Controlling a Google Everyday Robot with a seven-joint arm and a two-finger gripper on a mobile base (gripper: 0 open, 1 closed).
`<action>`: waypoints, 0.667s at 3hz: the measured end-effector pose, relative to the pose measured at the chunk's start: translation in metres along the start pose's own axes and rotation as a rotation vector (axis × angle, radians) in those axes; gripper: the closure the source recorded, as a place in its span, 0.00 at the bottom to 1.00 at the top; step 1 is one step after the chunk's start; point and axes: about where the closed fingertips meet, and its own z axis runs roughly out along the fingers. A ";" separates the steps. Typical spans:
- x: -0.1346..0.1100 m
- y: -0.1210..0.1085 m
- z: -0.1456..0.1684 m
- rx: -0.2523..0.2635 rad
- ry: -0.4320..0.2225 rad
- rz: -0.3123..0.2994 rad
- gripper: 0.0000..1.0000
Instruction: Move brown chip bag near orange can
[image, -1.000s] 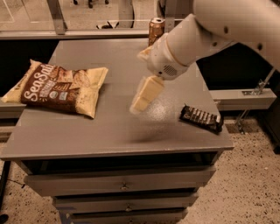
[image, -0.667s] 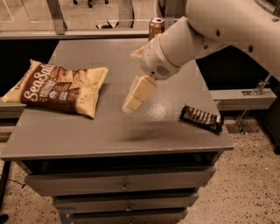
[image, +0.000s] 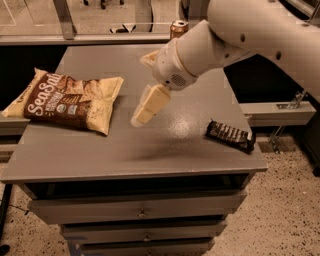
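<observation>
brown chip bag (image: 67, 100) lies flat at the left side of the grey worktop (image: 165, 147), its left corner over the edge. orange can (image: 178, 28) upright at the far edge, partly behind the arm, well apart from the bag. gripper (image: 149, 104) hangs above mid-worktop, just right of the bag, not touching it; fully open. dark snack wrapper (image: 230, 136) near the right edge.
</observation>
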 end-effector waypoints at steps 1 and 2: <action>-0.030 -0.009 0.037 -0.031 -0.110 -0.034 0.00; -0.061 -0.016 0.077 -0.066 -0.195 -0.059 0.00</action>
